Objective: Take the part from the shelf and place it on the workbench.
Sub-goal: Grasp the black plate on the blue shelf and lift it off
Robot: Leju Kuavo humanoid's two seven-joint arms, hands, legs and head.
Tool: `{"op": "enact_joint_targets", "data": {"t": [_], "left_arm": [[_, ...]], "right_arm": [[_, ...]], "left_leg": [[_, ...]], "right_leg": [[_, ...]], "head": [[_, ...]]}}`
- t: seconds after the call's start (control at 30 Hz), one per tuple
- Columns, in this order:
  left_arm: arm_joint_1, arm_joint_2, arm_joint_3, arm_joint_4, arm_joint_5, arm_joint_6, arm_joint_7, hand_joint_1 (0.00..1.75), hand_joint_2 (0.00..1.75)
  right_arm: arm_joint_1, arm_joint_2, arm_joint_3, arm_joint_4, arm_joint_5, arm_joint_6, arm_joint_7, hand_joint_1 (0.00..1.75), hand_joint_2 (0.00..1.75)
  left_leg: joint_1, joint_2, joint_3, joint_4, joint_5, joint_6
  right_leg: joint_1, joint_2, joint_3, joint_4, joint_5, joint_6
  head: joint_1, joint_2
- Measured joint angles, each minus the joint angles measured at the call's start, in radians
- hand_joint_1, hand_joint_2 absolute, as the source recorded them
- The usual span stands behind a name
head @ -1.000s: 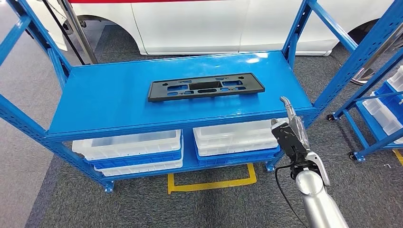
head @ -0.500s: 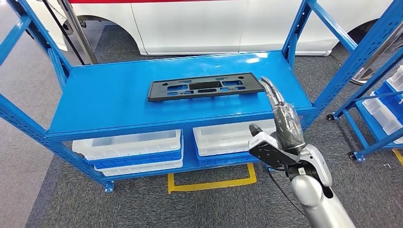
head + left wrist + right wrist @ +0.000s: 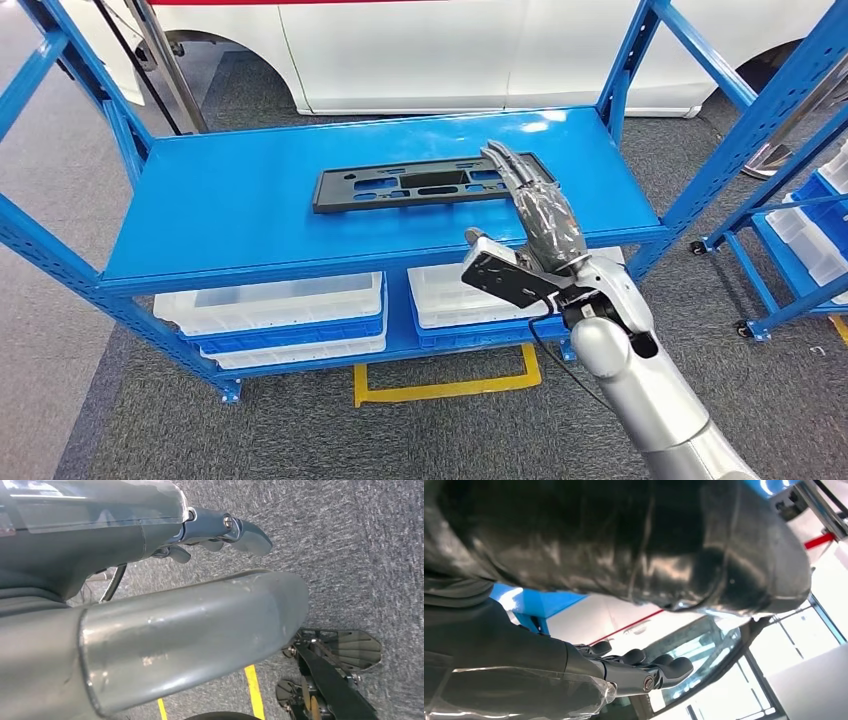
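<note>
A flat black part (image 3: pixel 432 183) lies on the blue shelf (image 3: pixel 230 215) top, not yet lifted — nothing of the task is done. The right hand (image 3: pixel 535 205) reaches over the part's right end, fingers extended, grasping nothing. Blue uprights (image 3: pixel 620 70) flank the shelf; the front edge is open.

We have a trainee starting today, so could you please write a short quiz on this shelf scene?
1. True or false: the black part lies flat on the top blue shelf.
2. Which hand reaches over that part's end? A) left B) right
3. What sits on the lower shelf level?

Key:
1. True.
2. B, the right hand; the left hand hangs over the carpet.
3. White bins stacked on blue ones.
</note>
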State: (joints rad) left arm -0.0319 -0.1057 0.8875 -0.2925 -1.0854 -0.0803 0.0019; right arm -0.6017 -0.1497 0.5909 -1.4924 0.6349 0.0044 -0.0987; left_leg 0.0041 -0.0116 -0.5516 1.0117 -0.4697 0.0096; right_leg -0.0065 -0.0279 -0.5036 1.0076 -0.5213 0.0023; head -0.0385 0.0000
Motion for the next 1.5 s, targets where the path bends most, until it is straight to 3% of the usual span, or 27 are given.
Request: {"op": "enact_joint_targets", "data": {"t": [0.53, 1.03, 1.2, 1.3, 1.37, 1.43, 1.47, 1.5], "left_arm": [[-0.024, 0.006, -0.007, 0.011, -0.016, 0.001, 0.035, 0.00, 0.00], [-0.027, 0.010, -0.007, 0.016, -0.014, 0.003, 0.040, 0.00, 0.00], [-0.022, 0.013, -0.007, 0.017, -0.014, 0.003, 0.037, 0.00, 0.00], [-0.019, 0.015, -0.008, 0.018, -0.014, 0.004, 0.037, 0.00, 0.00], [-0.020, 0.015, -0.008, 0.018, -0.014, 0.004, 0.035, 0.00, 0.00], [-0.021, 0.015, -0.008, 0.019, -0.014, 0.003, 0.035, 0.00, 0.00], [-0.021, 0.015, -0.008, 0.019, -0.014, 0.003, 0.035, 0.00, 0.00], [-0.021, 0.015, -0.008, 0.019, -0.013, 0.001, 0.034, 0.00, 0.00]], "right_arm": [[-0.202, 0.112, 0.115, 0.376, 0.095, 0.033, 0.036, 0.00, 0.00], [-0.236, 0.138, 0.146, 0.470, 0.113, 0.028, 0.045, 0.00, 0.00], [-0.236, 0.138, 0.146, 0.473, 0.113, 0.028, 0.046, 0.00, 0.00], [-0.237, 0.138, 0.147, 0.474, 0.113, 0.028, 0.046, 0.00, 0.00], [-0.241, 0.138, 0.148, 0.476, 0.113, 0.026, 0.046, 0.00, 0.00], [-0.242, 0.138, 0.148, 0.479, 0.113, 0.025, 0.046, 0.00, 0.00], [-0.240, 0.138, 0.149, 0.480, 0.113, 0.024, 0.046, 0.00, 0.00], [-0.238, 0.138, 0.149, 0.483, 0.113, 0.024, 0.046, 0.00, 0.00]], "left_leg": [[0.000, -0.002, -0.002, 0.000, 0.001, 0.000], [-0.004, -0.001, -0.003, 0.004, 0.000, 0.001], [-0.006, -0.002, -0.008, 0.008, -0.004, 0.007], [-0.002, -0.006, 0.000, -0.004, -0.006, 0.023], [0.001, -0.008, 0.014, -0.014, -0.004, 0.032], [0.003, -0.008, 0.018, -0.016, -0.006, 0.037], [0.003, -0.010, 0.020, -0.016, -0.008, 0.037], [0.003, -0.013, 0.024, -0.015, -0.012, 0.036]], "right_leg": [[0.000, -0.001, -0.001, 0.000, 0.000, 0.000], [-0.004, -0.001, -0.001, -0.001, 0.001, 0.001], [-0.007, -0.002, -0.001, 0.000, 0.004, 0.006], [-0.008, -0.001, -0.006, 0.021, 0.009, 0.018], [-0.008, 0.009, -0.043, 0.083, -0.017, 0.019], [-0.008, 0.020, -0.122, 0.204, -0.065, 0.022], [-0.009, 0.023, -0.165, 0.259, -0.078, 0.025], [-0.010, 0.024, -0.195, 0.288, -0.073, 0.027]], "head": [[0.000, 0.000], [0.000, 0.000], [0.000, 0.000], [0.000, 0.000], [0.000, 0.000], [0.000, 0.000], [0.000, 0.000], [0.000, 0.000]]}}
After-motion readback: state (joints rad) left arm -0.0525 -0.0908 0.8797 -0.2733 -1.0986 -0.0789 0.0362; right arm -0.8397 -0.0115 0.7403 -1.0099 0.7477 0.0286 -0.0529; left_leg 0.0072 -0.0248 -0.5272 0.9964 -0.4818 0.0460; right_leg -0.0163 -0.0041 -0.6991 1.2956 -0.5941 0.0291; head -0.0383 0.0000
